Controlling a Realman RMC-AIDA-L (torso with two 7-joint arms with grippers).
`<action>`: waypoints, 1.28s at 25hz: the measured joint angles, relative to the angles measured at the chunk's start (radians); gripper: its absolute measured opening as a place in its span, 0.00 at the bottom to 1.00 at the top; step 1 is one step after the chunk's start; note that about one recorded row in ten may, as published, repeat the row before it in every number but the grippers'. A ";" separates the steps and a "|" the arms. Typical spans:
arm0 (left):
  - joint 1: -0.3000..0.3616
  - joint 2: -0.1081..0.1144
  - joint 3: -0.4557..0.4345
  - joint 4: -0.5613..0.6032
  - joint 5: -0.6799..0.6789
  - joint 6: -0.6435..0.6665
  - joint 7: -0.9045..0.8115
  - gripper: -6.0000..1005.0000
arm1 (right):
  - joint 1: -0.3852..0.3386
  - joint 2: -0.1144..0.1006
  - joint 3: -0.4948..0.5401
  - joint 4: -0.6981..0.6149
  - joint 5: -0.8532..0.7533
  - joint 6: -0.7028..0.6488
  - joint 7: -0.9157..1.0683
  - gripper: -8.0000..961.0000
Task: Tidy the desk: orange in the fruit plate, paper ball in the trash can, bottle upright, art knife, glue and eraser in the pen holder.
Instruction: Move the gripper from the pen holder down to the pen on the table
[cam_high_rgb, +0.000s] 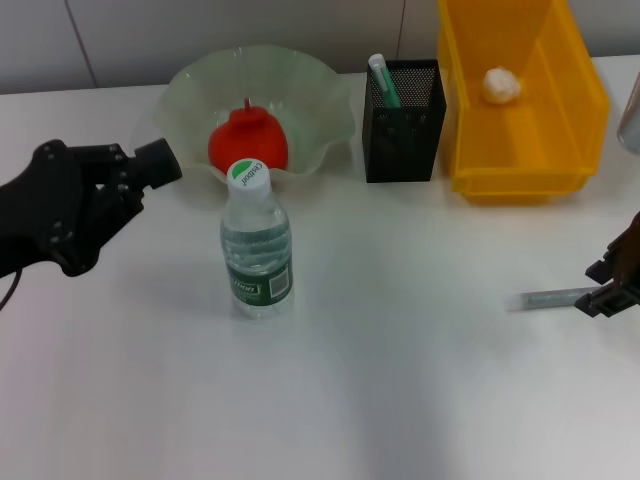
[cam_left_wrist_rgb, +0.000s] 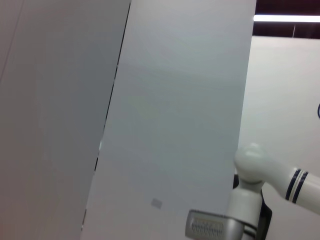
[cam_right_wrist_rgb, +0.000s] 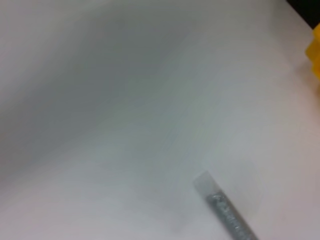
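Note:
The orange (cam_high_rgb: 248, 140) lies in the fruit plate (cam_high_rgb: 195, 85) at the back left. In front of it the bottle (cam_high_rgb: 257, 245) stands upright. At the back centre is the pen holder (cam_high_rgb: 405, 125), with a green-and-white glue stick (cam_high_rgb: 383, 80) poking out. The paper ball (cam_high_rgb: 501, 85) rests inside the trash can (cam_high_rgb: 580, 120). At the right edge my right gripper (cam_high_rgb: 608, 292) is part open at one end of the grey art knife (cam_high_rgb: 550, 298) (cam_right_wrist_rgb: 225, 212), low over the table. My left gripper (cam_high_rgb: 140, 172) hangs left of the fruit plate. The eraser is out of view.
The grey housing of my right arm shows at the right edge beside the trash can. The white table (cam_high_rgb: 400, 400) stretches bare across the front. The left wrist view shows only wall panels and a white arm joint (cam_left_wrist_rgb: 260, 170).

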 joint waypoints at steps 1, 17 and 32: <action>0.001 0.000 0.000 0.000 -0.006 -0.001 -0.001 0.02 | 0.006 -0.005 0.002 0.018 -0.001 0.011 -0.030 0.47; -0.004 -0.003 0.000 0.000 -0.025 -0.002 -0.005 0.02 | 0.077 -0.036 0.006 0.146 -0.007 0.101 -0.240 0.46; 0.012 -0.004 0.000 0.011 -0.050 -0.006 0.000 0.02 | 0.132 -0.041 0.004 0.265 -0.005 0.086 -0.386 0.45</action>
